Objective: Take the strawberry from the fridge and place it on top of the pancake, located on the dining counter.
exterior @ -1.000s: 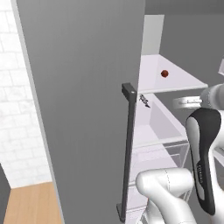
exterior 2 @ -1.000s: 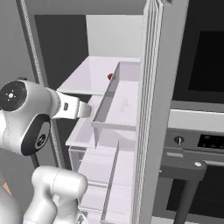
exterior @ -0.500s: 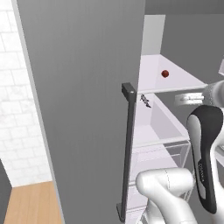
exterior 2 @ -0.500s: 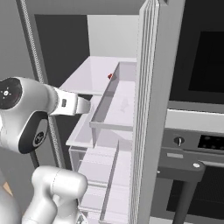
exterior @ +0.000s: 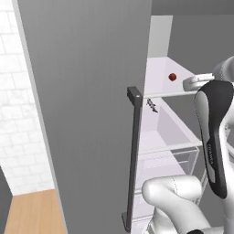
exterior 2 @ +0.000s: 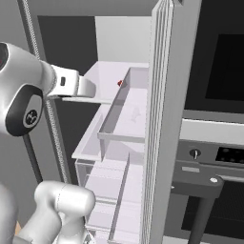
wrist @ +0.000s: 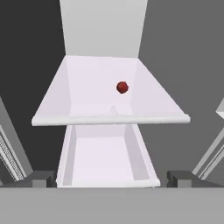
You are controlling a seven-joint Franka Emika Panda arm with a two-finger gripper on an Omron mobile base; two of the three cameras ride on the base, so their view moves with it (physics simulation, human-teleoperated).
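Hand spread and empty, level with the fridge's upper shelf and pointed at the strawberry.

In the hand view the hand [wrist: 112,179] has its two dark fingertips [wrist: 39,178] far apart at the bottom corners, with nothing between them. Straight ahead of the hand, beyond the front lip of the white shelf [wrist: 65,100], the strawberry [wrist: 122,87] sits alone on the shelf surface, slightly right of the hand's midline and well apart from the fingertips. Below the shelf, nearer the hand, lies a clear drawer [wrist: 105,157]. From the base views the arm reaches into the open fridge [exterior: 91,91], whose door carries a dark bar handle [exterior: 132,155]; the strawberry [exterior: 172,77] [exterior 2: 120,83] rests toward the back of the shelf.
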